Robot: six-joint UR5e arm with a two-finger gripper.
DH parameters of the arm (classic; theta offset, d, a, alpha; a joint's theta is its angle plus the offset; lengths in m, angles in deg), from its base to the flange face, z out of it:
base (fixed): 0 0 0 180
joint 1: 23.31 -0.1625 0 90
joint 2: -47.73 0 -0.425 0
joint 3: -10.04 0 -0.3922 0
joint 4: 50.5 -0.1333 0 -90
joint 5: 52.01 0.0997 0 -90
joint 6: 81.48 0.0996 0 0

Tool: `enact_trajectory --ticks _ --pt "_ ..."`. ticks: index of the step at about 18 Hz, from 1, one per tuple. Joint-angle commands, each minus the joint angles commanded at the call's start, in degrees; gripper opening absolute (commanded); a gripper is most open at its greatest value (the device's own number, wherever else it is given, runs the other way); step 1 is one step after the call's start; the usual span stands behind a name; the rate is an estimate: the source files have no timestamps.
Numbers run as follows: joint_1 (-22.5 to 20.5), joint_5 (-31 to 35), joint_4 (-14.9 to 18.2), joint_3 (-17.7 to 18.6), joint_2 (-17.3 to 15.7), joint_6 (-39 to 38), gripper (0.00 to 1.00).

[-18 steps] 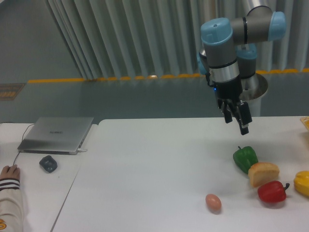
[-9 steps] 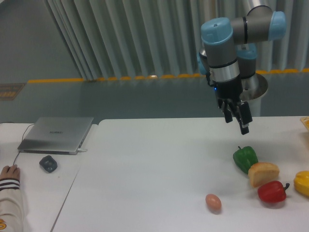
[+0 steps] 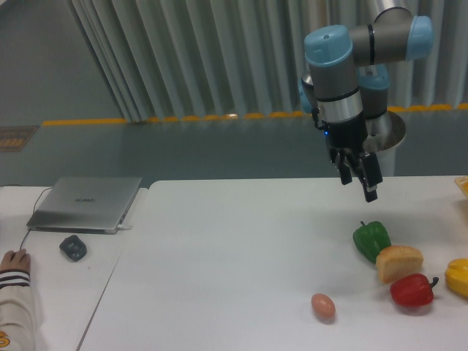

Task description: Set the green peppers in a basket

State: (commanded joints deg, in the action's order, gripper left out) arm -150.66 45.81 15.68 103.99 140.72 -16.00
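The green pepper [image 3: 371, 240] lies on the white table at the right, glossy and lobed, its stem pointing up. My gripper [image 3: 358, 183] hangs in the air above it and a little to the left, well clear of it. Its two dark fingers [image 3: 370, 178] point down and stand apart with nothing between them, so it is open. No basket shows in this view.
A bread roll [image 3: 399, 262] touches the green pepper's right side. A red pepper [image 3: 412, 290] lies in front of it and a yellow pepper [image 3: 458, 276] to its right, a brown egg [image 3: 323, 306] nearer the front. A laptop [image 3: 86, 203], a small dark object [image 3: 74, 247] and a person's hand [image 3: 14, 262] are at the left.
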Motion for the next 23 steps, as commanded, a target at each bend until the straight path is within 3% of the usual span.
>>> enact_trajectory --ticks 23 --pt "-1.1 0.1 0.1 1.3 -0.7 0.0 1.0"
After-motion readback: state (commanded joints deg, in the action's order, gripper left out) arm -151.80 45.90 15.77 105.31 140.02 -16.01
